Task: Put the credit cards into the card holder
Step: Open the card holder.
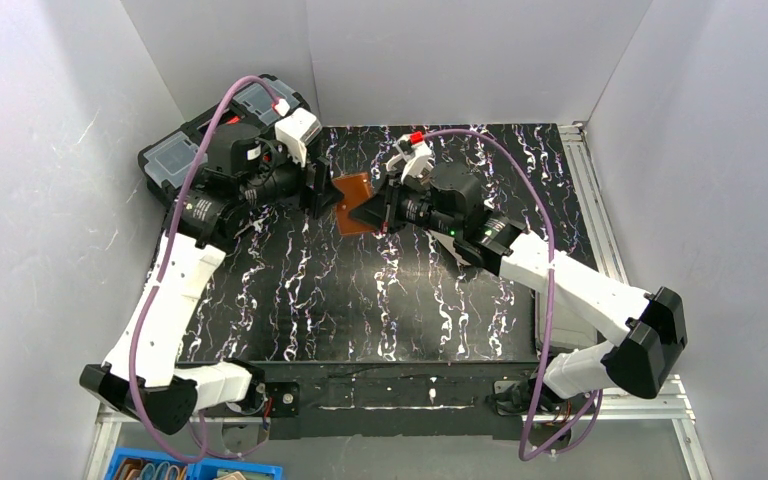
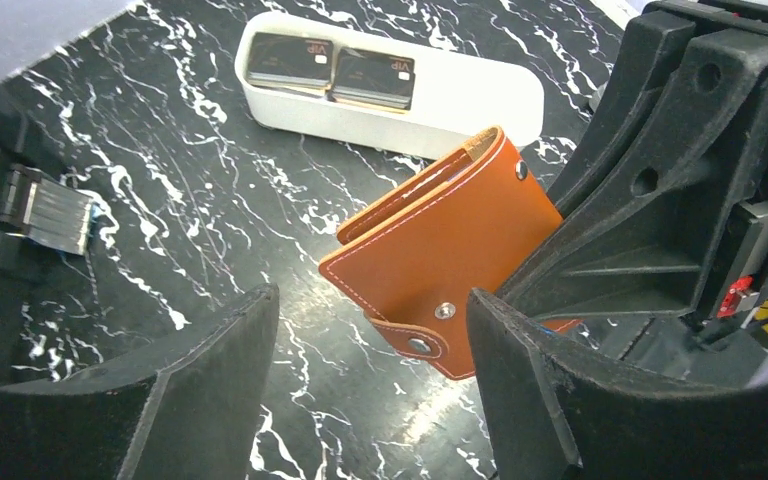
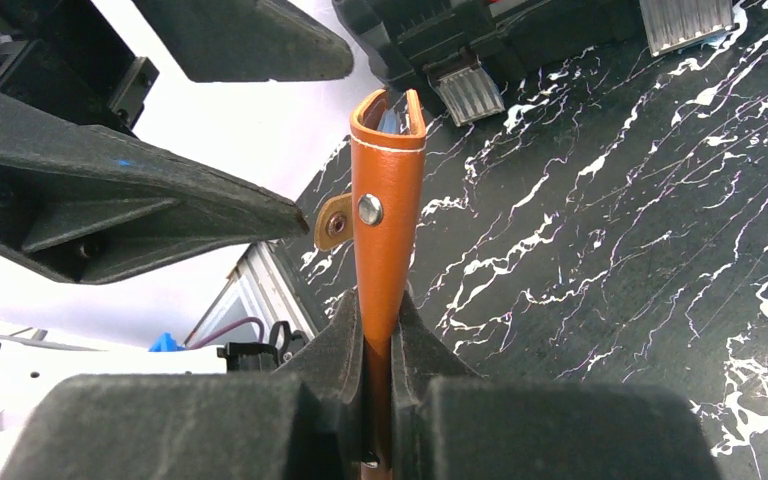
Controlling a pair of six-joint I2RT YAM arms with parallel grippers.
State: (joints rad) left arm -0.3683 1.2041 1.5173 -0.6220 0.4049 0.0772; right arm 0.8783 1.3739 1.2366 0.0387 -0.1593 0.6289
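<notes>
Here, R hand (image 3: 385,318) pinches the brown card holder (image 2: 440,240), held edge-up above the marbled desk (image 2: 160,200). L hand (image 2: 370,312) is spread, straddling the holder's snap-tab corner. Two dark credit cards (image 2: 330,70) lie side by side in a white tray (image 2: 480,100) nearby.

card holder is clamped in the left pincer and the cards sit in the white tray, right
No: the right pincer clamps the card holder, as the right wrist view shows. The cards do sit in the white tray.
</notes>
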